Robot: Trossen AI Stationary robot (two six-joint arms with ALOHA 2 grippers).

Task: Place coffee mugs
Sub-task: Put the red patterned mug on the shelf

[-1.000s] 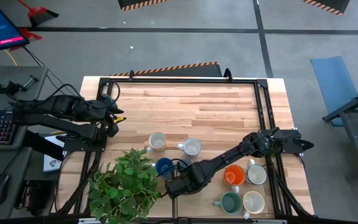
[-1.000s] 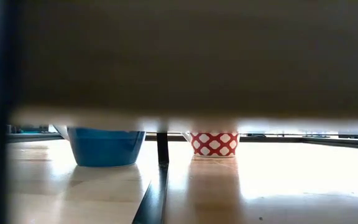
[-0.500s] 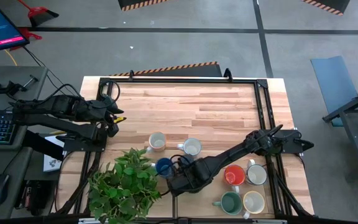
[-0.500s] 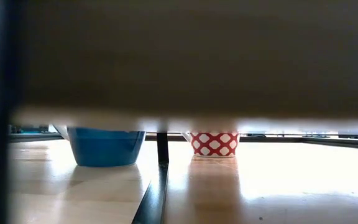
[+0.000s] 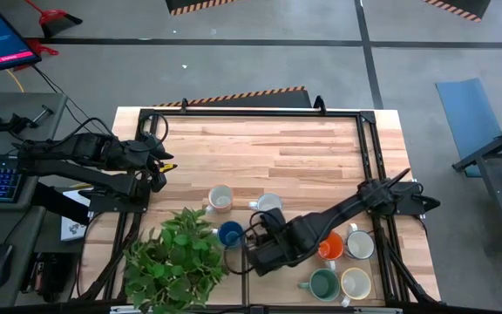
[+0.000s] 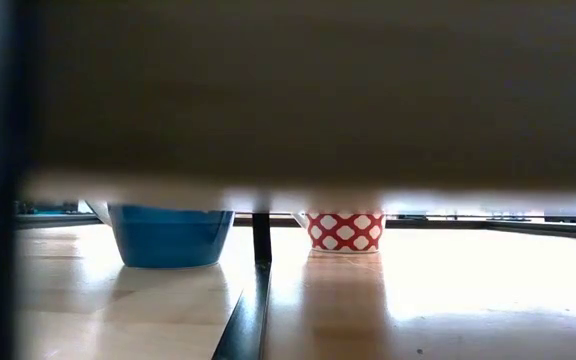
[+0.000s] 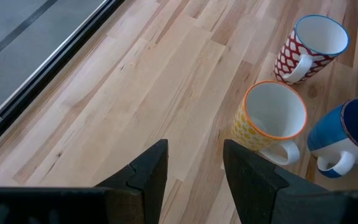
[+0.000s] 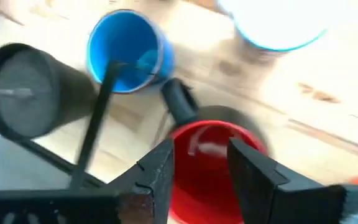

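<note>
In the high view my right gripper (image 5: 264, 249) reaches in from the table's right to just right of the blue mug (image 5: 230, 233). Its wrist view shows the open fingers over a dark red mug (image 8: 207, 158), which the gripper hides from above. A yellow-patterned mug (image 5: 220, 198) and a red-and-white mug (image 5: 269, 205) stand farther in. Orange (image 5: 329, 249), white (image 5: 360, 245), green (image 5: 323, 283) and cream (image 5: 356, 283) mugs stand near the right corner. My left gripper (image 5: 159, 166) waits open at the left edge. My right gripper (image 8: 197, 168) stands above the dark red mug's open mouth (image 8: 197, 140), pointing down, with one finger at each side of it. The picture is blurred, and I cannot tell whether either finger touches the rim. The mug stands upright on the table.
A leafy potted plant (image 5: 177, 257) fills the near left corner, close to the blue mug. A dark round thing (image 8: 23, 93) stands beside the blue mug (image 8: 126, 50). A black frame (image 5: 369, 148) runs around the table. The far half of the wood is bare.
My right gripper has drawn back from beside the plant mostly upward and slightly toward the table's far edge. Its arm now covers part of the orange mug. The mugs in the open have kept their places.
</note>
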